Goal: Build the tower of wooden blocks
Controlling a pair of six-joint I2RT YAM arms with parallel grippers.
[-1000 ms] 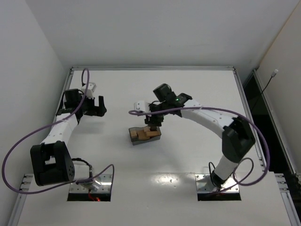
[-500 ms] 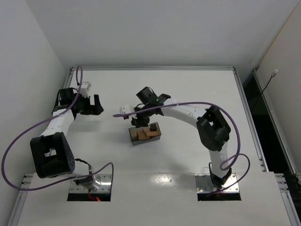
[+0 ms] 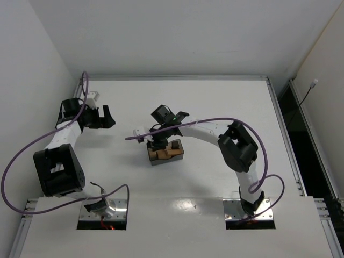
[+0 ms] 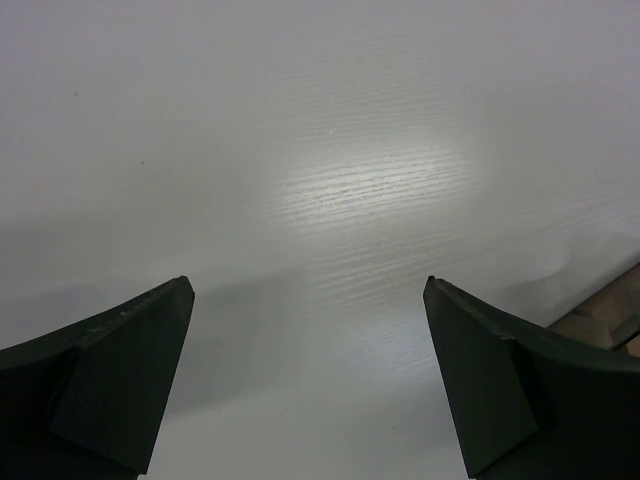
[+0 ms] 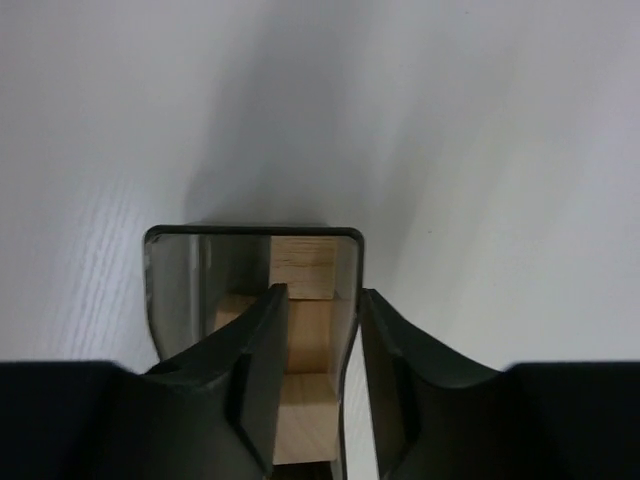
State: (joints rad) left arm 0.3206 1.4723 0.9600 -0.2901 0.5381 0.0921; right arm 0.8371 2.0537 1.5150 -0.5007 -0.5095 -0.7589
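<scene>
The wood blocks (image 3: 161, 154) lie loose in a small translucent grey bin (image 3: 167, 162) at mid-table, tan ones with a dark brown one (image 3: 175, 144) at the right end. No tower stands. My right gripper (image 3: 159, 145) hangs over the bin's left end. In the right wrist view the right gripper (image 5: 320, 292) is narrowly open and straddles the bin's wall (image 5: 350, 300), one finger inside and one outside, with tan blocks (image 5: 303, 265) below the gap. My left gripper (image 3: 109, 117) is wide open and empty over bare table at the far left, as the left wrist view (image 4: 310, 290) shows.
The white table has a raised rail (image 3: 174, 78) along its back and sides. A purple cable (image 3: 215, 122) loops along each arm. A tan edge (image 4: 610, 315) shows at the right border of the left wrist view.
My right gripper has moved left from the bin's right end to its left end and lower. My left arm has swung further left, away from the bin.
</scene>
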